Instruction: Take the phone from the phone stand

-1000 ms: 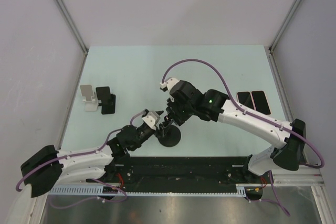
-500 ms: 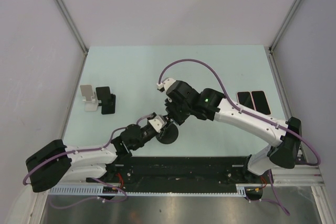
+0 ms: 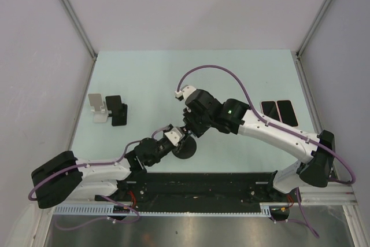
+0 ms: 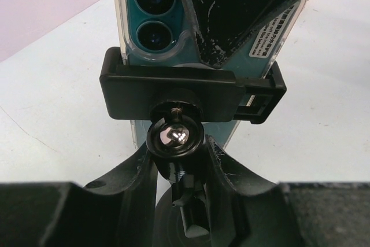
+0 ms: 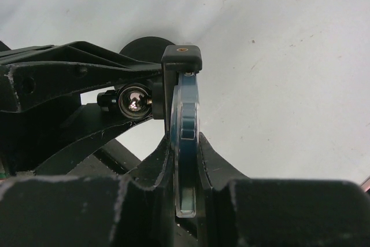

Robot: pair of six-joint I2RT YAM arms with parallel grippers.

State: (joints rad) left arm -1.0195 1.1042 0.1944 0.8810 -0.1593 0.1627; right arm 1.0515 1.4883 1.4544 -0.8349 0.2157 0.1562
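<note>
A: Where does the phone (image 4: 151,21) sit, and how much of it shows?
B: It stands upright in the clamp (image 4: 191,88) of the phone stand (image 3: 186,151), near the middle of the table's (image 3: 144,79) front edge. From above, the two wrists hide nearly all of it. The left wrist view gives only its back, cut off at the top: teal under a clear glossy case, with two round lenses and a white label (image 4: 272,33) partly covered by a scuffed black finger
A: And the right hand (image 5: 186,151)?
B: It is closed on the phone, which shows edge-on there as a thin bluish slab. One finger presses each face, below the clamp's squared-off tip. The phone's lower end shows between the fingers
A: The left hand (image 4: 179,163)?
B: It is drawn in tight around the stand's neck, just under the shiny chrome ball joint (image 4: 175,136). Its curved matte fingers (image 4: 139,172) hug the black collar on both sides. Lower down the neck is dark and blurred, so how it meets the foot cannot be made out
A: The foot itself?
B: The round base (image 5: 141,46) is a flat black disc, half hidden behind a finger of the left hand in the right wrist view
A: Anything else?
B: A white stand (image 3: 97,108) and a black stand (image 3: 117,111) sit at the table's left, and two dark slabs (image 3: 278,111) lie flat at its right, all too small for detail
</note>
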